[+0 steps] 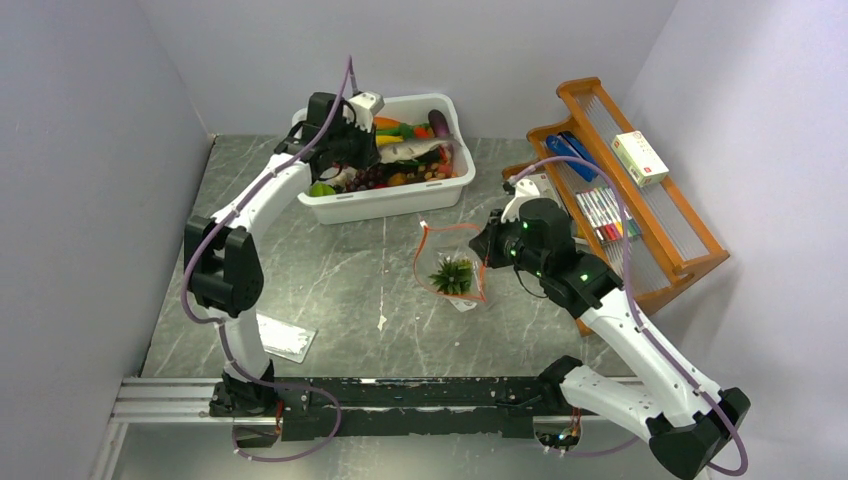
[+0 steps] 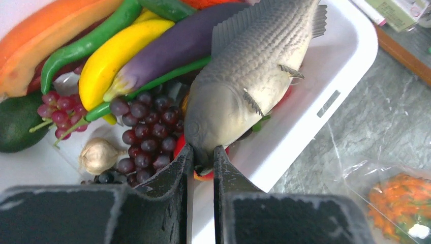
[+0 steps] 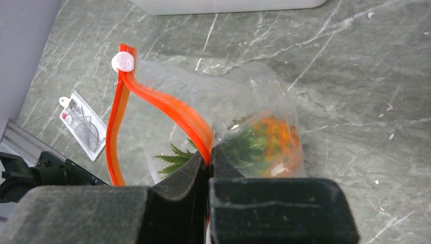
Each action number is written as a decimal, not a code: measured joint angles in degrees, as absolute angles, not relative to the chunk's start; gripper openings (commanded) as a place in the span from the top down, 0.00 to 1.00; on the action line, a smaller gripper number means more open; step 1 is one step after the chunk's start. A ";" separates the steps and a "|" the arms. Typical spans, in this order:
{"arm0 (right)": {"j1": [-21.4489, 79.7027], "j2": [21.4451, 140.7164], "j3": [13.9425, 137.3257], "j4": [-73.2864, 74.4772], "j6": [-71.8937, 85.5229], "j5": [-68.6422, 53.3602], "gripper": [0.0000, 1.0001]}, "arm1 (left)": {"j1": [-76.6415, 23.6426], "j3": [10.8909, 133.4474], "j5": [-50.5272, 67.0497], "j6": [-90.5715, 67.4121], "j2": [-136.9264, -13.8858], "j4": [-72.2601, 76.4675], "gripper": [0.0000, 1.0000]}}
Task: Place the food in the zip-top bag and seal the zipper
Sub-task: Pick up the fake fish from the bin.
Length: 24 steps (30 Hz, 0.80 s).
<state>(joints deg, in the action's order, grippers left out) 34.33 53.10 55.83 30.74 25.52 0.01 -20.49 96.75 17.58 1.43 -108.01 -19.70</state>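
The clear zip-top bag (image 1: 450, 262) lies mid-table with its mouth held open. The orange pineapple (image 3: 267, 145) with its green crown is inside it. My right gripper (image 3: 208, 152) is shut on the orange-red zipper (image 3: 162, 101) at the near side of the mouth; the white slider (image 3: 122, 62) sits at the far end. My left gripper (image 2: 203, 157) is inside the white tub (image 2: 310, 122) and is shut on the snout of a grey toy fish (image 2: 249, 76). A dark grape bunch (image 2: 145, 134) lies just left of its fingers. In the top view the left gripper (image 1: 375, 150) is over the tub and the right gripper (image 1: 487, 245) is at the bag's right edge.
The tub also holds an eggplant (image 2: 178, 46), a yellow piece (image 2: 114, 56), a green chili (image 2: 86, 46), a garlic bulb (image 2: 99, 155) and a dark green avocado (image 2: 18, 122). A wooden rack (image 1: 640, 200) stands at the right. A flat white card (image 1: 285, 340) lies near the left arm's base.
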 measured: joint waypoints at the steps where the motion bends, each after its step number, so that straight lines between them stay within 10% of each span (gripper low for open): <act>1: 34.33 53.08 55.72 30.74 25.52 -0.01 1.00 | -20.49 96.36 17.23 1.34 -107.81 -19.70 0.93; 24: 34.33 56.14 55.59 29.58 27.53 2.11 1.00 | -20.45 83.31 20.47 -1.21 -78.78 -27.46 0.93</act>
<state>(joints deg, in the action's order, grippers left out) 34.33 56.14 55.59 29.58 27.53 2.11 -20.45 83.31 20.47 -1.21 -78.78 -27.46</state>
